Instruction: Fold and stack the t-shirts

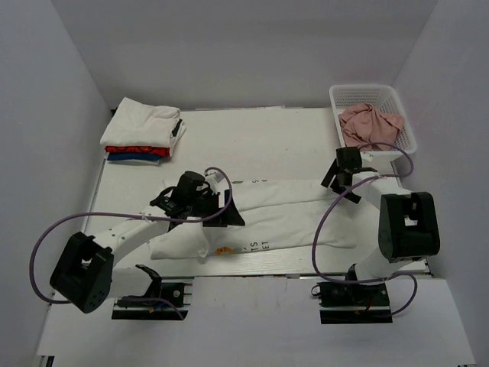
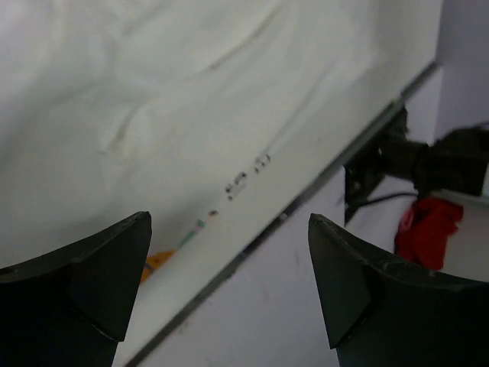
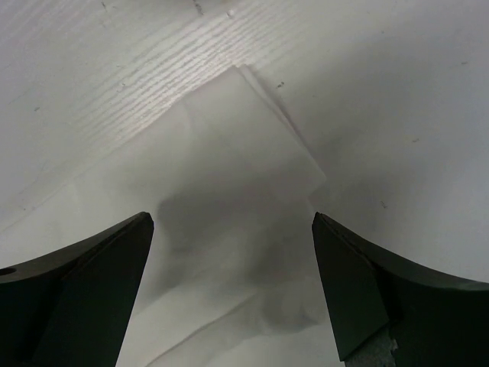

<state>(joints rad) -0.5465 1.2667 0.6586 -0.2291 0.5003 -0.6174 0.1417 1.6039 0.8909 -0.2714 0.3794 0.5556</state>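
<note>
White laminate bench takes up most of what I can see. Across its middle lies the white t-shirt, narrowed to a long band whose axis runs from about 9 o'clock to 3 o'clock. At 10 o'clock sits the folded stack, white over red over blue. A basket at 2 o'clock holds a pink cloth.

The left pincer hangs wide and empty over the band's 9 o'clock half. The right pincer, just as wide and empty, hangs over the 3 o'clock end, so each arm is nearer its own end.

I'd guess the next fold goes end over end along that axis. The right wrist view alone shows the layered end corner lying between its fingers. The left wrist view alone shows the dark lettering close up, near the shirt's near edge.
</note>
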